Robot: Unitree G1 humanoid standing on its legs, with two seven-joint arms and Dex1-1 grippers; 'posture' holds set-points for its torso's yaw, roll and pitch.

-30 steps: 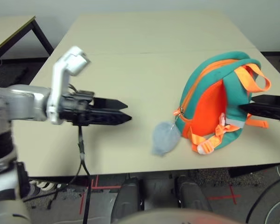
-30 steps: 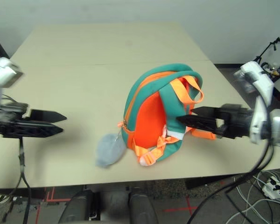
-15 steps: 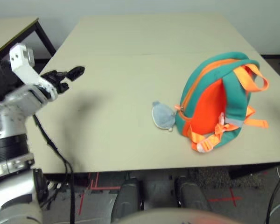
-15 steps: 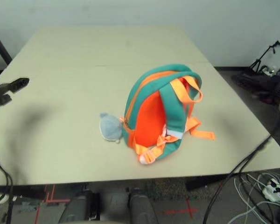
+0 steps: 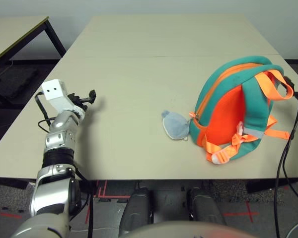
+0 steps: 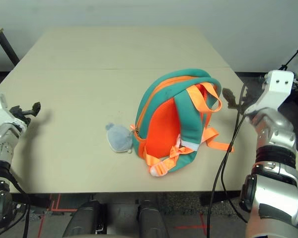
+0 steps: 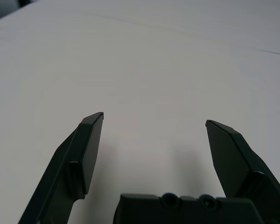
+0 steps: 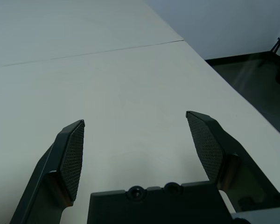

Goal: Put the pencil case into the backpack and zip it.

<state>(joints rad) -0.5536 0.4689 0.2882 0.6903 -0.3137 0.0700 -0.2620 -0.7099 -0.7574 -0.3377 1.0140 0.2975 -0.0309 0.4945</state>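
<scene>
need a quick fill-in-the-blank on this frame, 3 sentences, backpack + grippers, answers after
1. The backpack stands on the table with a grey plush charm lying on its ____ side, robot's own.
2. The left gripper has its two fingers ____, with nothing between them.
3. The backpack's straps are ____ in colour.

Missing words: left; open; orange

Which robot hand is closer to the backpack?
The right gripper. It sits just past the backpack and its orange straps, while the left gripper is far off on the other side, beyond the grey plush whale.
</scene>
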